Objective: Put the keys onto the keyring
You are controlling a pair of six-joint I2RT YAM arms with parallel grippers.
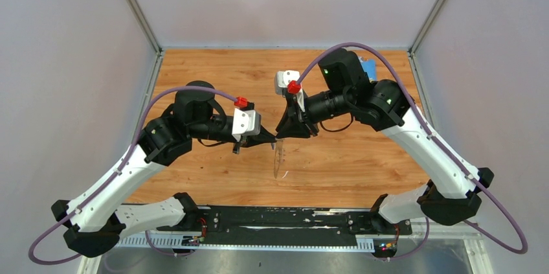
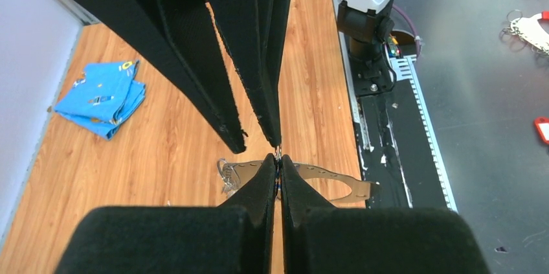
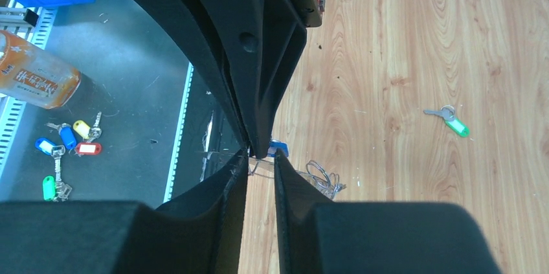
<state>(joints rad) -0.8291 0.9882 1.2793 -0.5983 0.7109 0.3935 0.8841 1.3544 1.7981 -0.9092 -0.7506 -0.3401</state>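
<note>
Here, at mid-frame above the wooden table [image 1: 362, 157], the left gripper [image 2: 279, 165] is clamped shut on the keyring [image 2: 322, 171]. The right gripper [image 3: 260, 157], jaws narrowly apart, meets it tip to tip beside the blue key [image 3: 278, 148]. It should close gently, square to the band. The green key [image 3: 456, 124] lies apart, right of frame.

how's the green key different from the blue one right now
Place: the green-headed metal key lies flat on the wooden table, alone; the blue-headed key sits at the tips of the left gripper and right gripper.
Visibility: the green one shows whole, with shaft, small ring and head; of the blue one only a bit of head shows.
Contact: nothing touches the green key; what holds the blue one I cannot tell.
Both have coloured heads.
</note>
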